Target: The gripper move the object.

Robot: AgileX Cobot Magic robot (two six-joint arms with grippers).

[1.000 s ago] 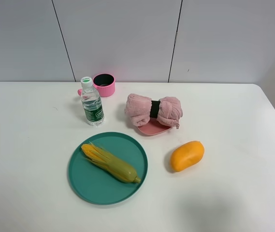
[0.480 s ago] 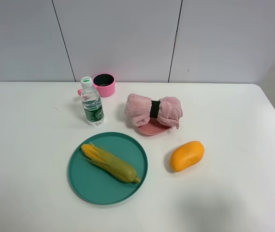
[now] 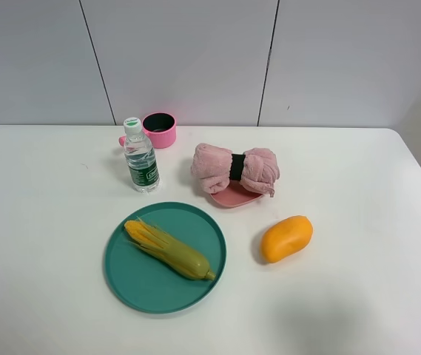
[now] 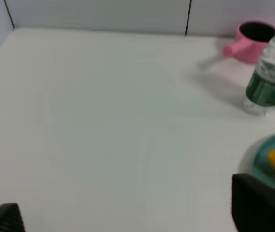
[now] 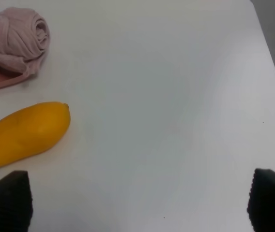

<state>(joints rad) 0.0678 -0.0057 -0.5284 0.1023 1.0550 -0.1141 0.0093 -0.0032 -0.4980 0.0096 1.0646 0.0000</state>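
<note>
The right gripper [image 5: 137, 205] is held spread above bare table [image 5: 176, 96]; the left gripper [image 4: 127, 212] seems likewise spread. The towel [image 3: 235, 168] is seen resting on its pink plate [image 3: 232, 198], the mango [image 3: 286, 238] near.

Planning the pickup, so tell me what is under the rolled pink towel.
The rolled pink towel rests on a small pink plate. Only the plate's front rim shows below the roll; the rest of the plate, and anything on it, is covered.

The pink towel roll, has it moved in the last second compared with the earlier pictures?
No. The pink towel roll lies on the small pink plate as before, and its spacing from the water bottle is unchanged.
</note>
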